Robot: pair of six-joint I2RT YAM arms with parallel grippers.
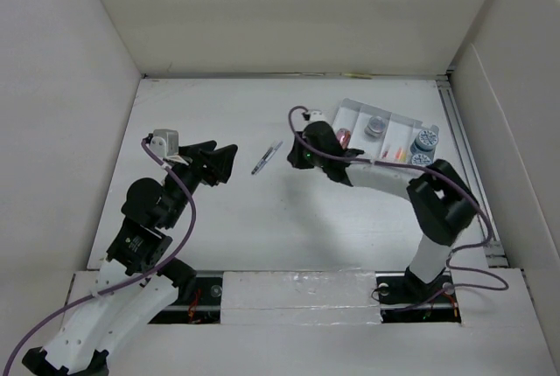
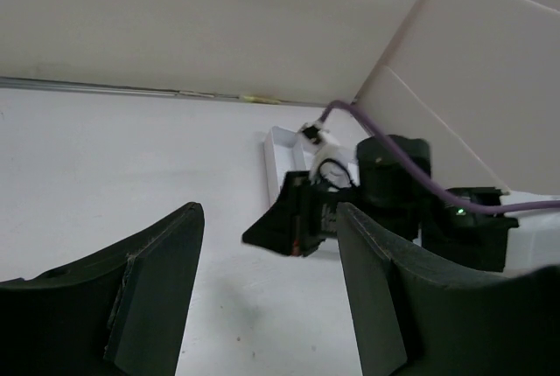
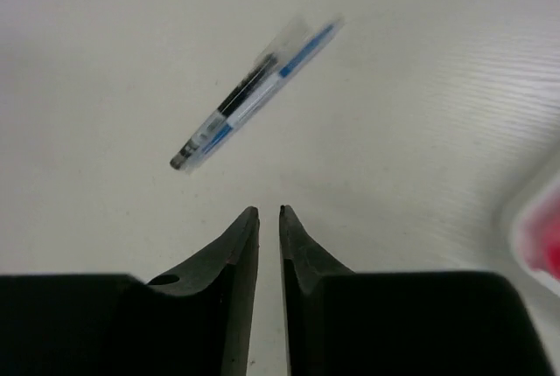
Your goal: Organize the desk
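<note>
Two pens, one with black and one with blue, lie side by side on the white desk (image 1: 236,227), between my two grippers. My right gripper (image 1: 295,156) hovers just right of them, jaws drawn nearly together and holding nothing. In the right wrist view the pens lie slanted a little beyond the right gripper (image 3: 269,212). My left gripper (image 1: 231,160) stands open and empty to the pens' left, pointing at them. The left wrist view shows the left gripper (image 2: 269,214) with wide-apart fingers and bare desk between them, and the right gripper (image 2: 293,223) ahead.
A white compartmented tray (image 1: 350,107) sits at the back right, behind the right arm. It holds a grey roll (image 1: 377,125), two blue rolls (image 1: 426,140) and a red item (image 1: 343,137). White panel walls surround the desk.
</note>
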